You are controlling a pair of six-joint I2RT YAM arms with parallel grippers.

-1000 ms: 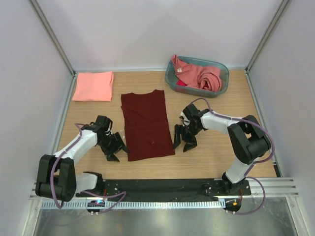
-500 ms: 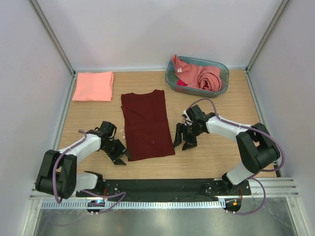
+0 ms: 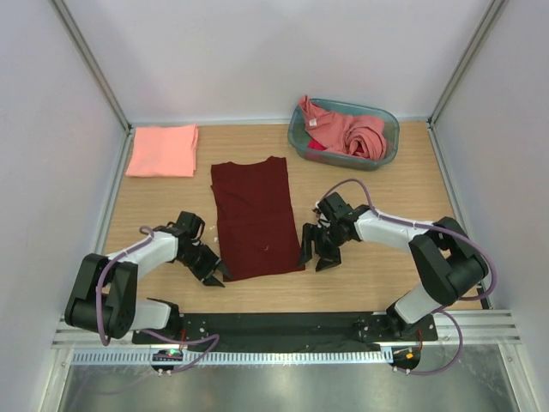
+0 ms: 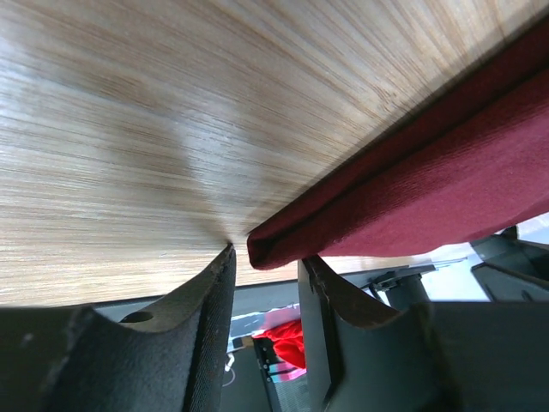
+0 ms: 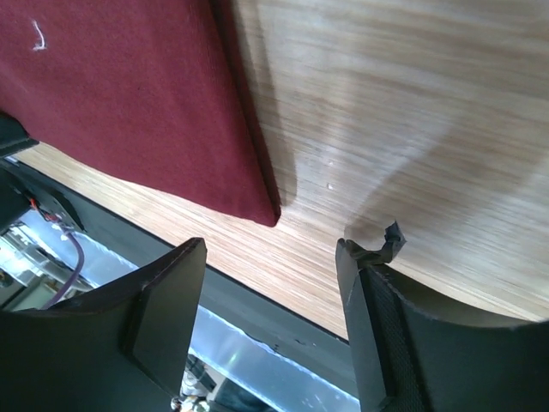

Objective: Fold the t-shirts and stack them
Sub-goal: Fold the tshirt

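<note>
Between the tips of the left pincer (image 4: 266,257) sits the near left corner of the dark red shirt (image 3: 255,219), which lies flat on the table (image 3: 377,197) as a long strip. The jaws stand narrowly apart, with a sliver of wood showing beside the cloth, so nothing is clamped. Just ahead of the right pincer (image 5: 274,249), whose jaws gape wide and hold nothing, lies the other near corner, not yet between the tips.

The step looks like taking both near corners to fold the hem away from the arms. To do it well, each pincer should bite the whole folded edge, low against the wood. The right one likely needs to slide forward first. Lifting both corners evenly would keep the fold square.

Far beyond the left pincer rests a folded pink shirt (image 3: 163,150). Beyond the right, more pink shirts (image 3: 352,133) fill a basket (image 3: 388,157).
</note>
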